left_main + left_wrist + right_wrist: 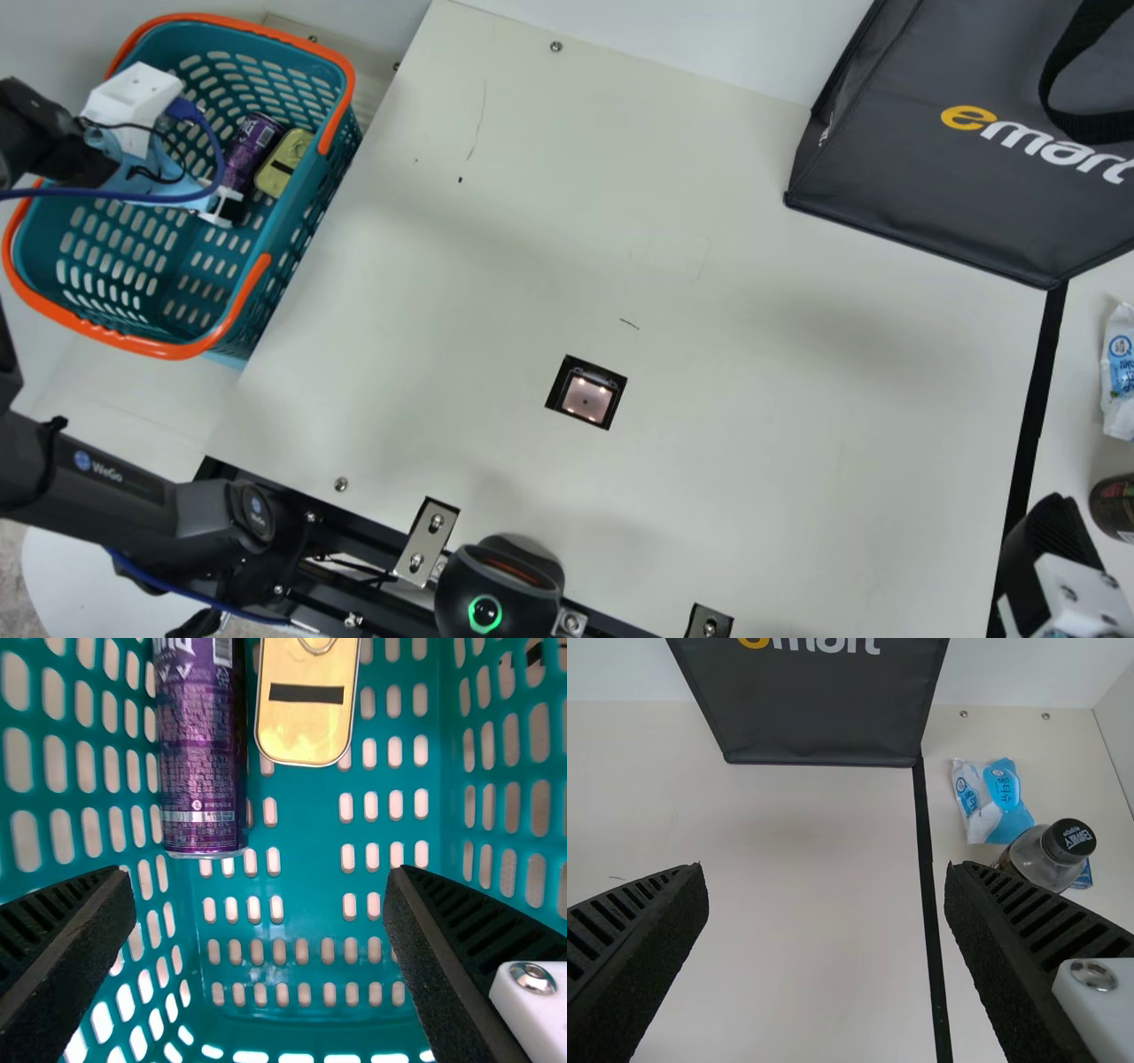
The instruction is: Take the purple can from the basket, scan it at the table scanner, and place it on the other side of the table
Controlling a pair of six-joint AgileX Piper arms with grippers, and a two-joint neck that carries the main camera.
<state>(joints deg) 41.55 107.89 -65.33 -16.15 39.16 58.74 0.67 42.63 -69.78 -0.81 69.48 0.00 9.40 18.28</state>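
Observation:
Inside the teal basket (pixel 199 297), my left gripper (pixel 232 211) is lowered close to the purple can (pixel 252 146). In the left wrist view the purple can (pixel 202 753) lies against the basket's side, beyond the spread fingers of the left gripper (pixel 261 930), which hold nothing. The table scanner (pixel 586 396) is a lit square window set in the table. At the main view's lower right corner is my right gripper (pixel 1059 532); in the right wrist view the right gripper (pixel 828 930) stands open over the table with nothing between its fingers.
A yellow tin (pixel 283 163) lies beside the can in the basket. A dark bag (pixel 930 177) stands at the table's back right. Past the black tape line (pixel 1028 416) are a blue-white packet (pixel 990 802) and a dark-capped bottle (pixel 1045 855).

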